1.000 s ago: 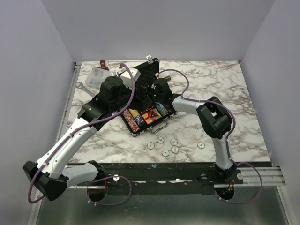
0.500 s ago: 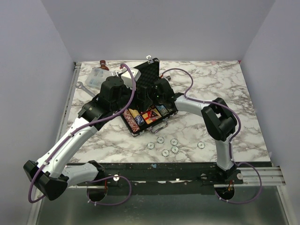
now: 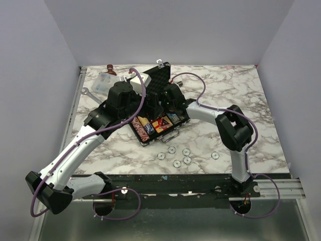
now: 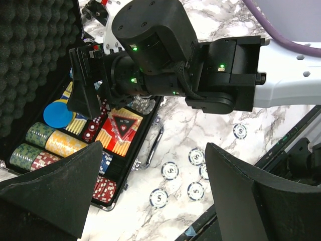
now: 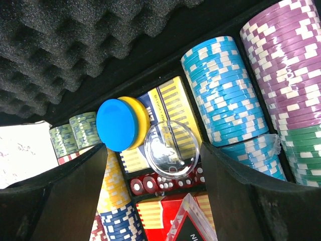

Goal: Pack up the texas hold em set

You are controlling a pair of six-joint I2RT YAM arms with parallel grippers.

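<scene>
Right tool [image 5: 153,150] now hangs a little further right over the open case [image 3: 159,79] than it did a second ago. The arm has drawn it back a little, and it is still moving. Its fingers are spread wide with nothing between them. They sit just above the blue disc [image 5: 117,124], which leans on a yellow one, with a clear round disc [image 5: 171,149] beside it, red dice [image 5: 145,185] below and the light-blue chip row [image 5: 223,90] to one side.

The left tool [image 4: 153,150] is also wide and empty and has not shifted. It hovers above the case's near corner, looking down on the card boxes [image 4: 120,131].

The case lies toward the far left of the tabletop [image 3: 225,95] with its foam lid propped up. Six loose chips [image 3: 186,160] lie where they were, well apart from the case and near the front edge.

The opening and move back look like letting go of one of the discs. Packing is far from done: the chips are still out and the lid is unlatched.
</scene>
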